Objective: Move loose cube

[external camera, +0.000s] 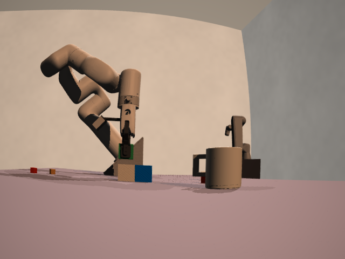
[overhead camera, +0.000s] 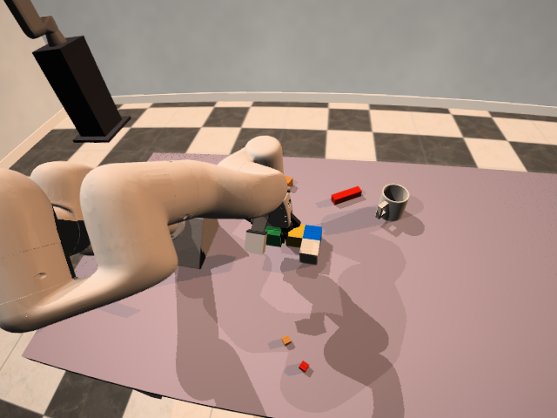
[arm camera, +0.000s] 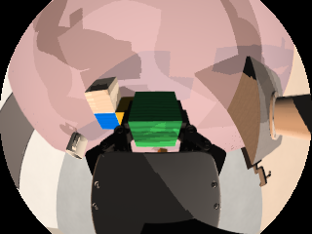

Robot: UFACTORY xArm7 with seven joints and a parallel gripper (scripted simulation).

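Note:
My gripper (overhead camera: 275,229) is shut on the green cube (overhead camera: 272,235) and holds it above the mat, left of the other cubes. The exterior view shows the green cube between my fingers (external camera: 125,151), lifted above cube height. The wrist view shows the green cube (arm camera: 155,121) in my gripper (arm camera: 155,108). A yellow cube (overhead camera: 296,233), a blue cube (overhead camera: 312,232) and a beige cube (overhead camera: 309,250) sit together in an L on the pink mat. The open corner lies in front of the yellow cube, left of the beige cube. The beige cube (external camera: 126,172) and the blue cube (external camera: 143,173) show in the side view.
A grey mug (overhead camera: 392,201) and a red bar (overhead camera: 346,194) lie right of the cubes. A small orange block (overhead camera: 286,340) and a small red block (overhead camera: 304,366) lie near the mat's front. My pale wrist camera shows left of my gripper. A black pillar (overhead camera: 76,85) stands at the back left.

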